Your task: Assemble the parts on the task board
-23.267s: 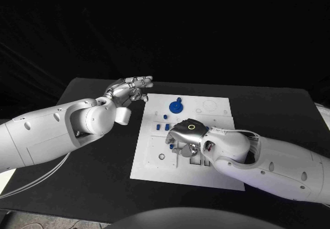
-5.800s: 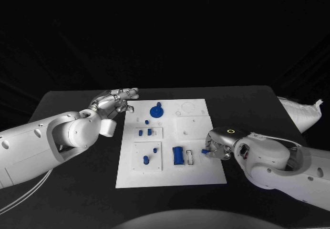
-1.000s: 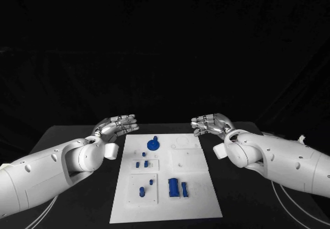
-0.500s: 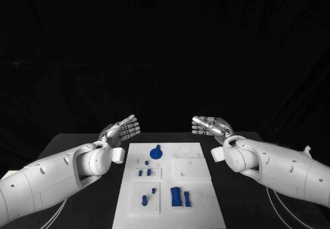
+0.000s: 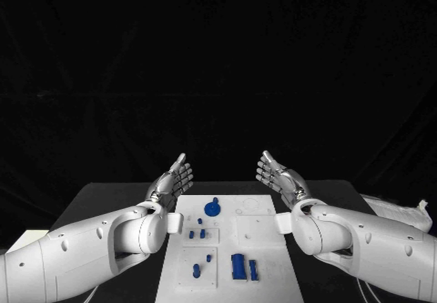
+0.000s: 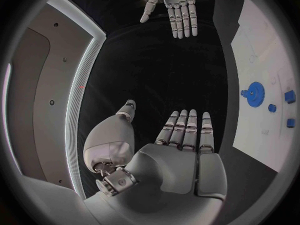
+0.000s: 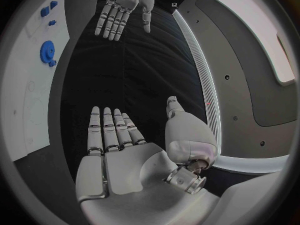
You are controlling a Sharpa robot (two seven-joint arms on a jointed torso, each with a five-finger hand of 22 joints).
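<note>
The white task board (image 5: pixel 259 237) lies on the black table between my arms. On it sit a blue gear (image 5: pixel 212 208) at the far end, small blue parts (image 5: pixel 197 234) in the middle, and two long blue blocks (image 5: pixel 244 267) near me. My left hand (image 5: pixel 175 180) and right hand (image 5: pixel 278 177) are raised above the board's far end, palms facing each other, fingers straight and apart, holding nothing. The left wrist view has the left hand (image 6: pixel 181 140), the gear (image 6: pixel 254 91) and the right hand (image 6: pixel 172 5). The right wrist view has the right hand (image 7: pixel 115 135), the gear (image 7: pixel 47 51) and the left hand (image 7: pixel 122 7).
The black table (image 5: pixel 100 202) spreads to both sides of the board. A white crumpled bag (image 5: pixel 405 213) lies at the table's right edge. A black curtain stands behind the table.
The right hand has lifted and both hands have turned upright, palms facing each other, fingers straightened. The camera has tilted, so the board sits lower in the picture. Two long blue blocks and a blue peg now fill places on the board that were empty.
</note>
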